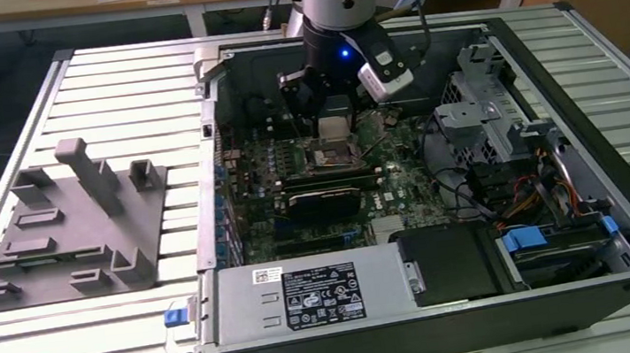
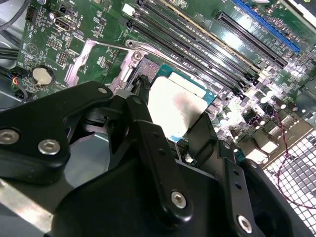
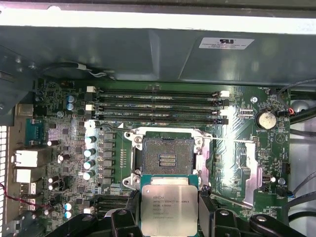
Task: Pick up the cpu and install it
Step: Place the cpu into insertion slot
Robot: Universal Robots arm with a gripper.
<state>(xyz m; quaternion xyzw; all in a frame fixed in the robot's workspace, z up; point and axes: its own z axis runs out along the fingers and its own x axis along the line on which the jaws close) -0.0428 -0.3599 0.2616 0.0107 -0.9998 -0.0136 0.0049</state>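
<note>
The cpu (image 3: 169, 210) is a thin square chip with a pale silver top, and my gripper (image 3: 169, 217) is shut on two of its opposite edges. In the first wrist view the chip hangs flat beside the open cpu socket (image 3: 168, 155), whose metal frame is bare inside. The second wrist view shows the cpu (image 2: 177, 106) between my black fingers (image 2: 143, 113), over the socket's metal bracket (image 2: 133, 64). In the exterior view my gripper (image 1: 335, 130) hangs inside the open computer case (image 1: 451, 321), just above the socket (image 1: 333, 152) on the green motherboard.
A grey plastic block with upright posts (image 1: 71, 226) lies on the slatted table at the exterior view's left. Memory slots (image 3: 158, 106) run beside the socket. A black ribbed module (image 1: 324, 202), the power supply (image 1: 305, 298) and a drive cage with cables (image 1: 486, 117) crowd the case.
</note>
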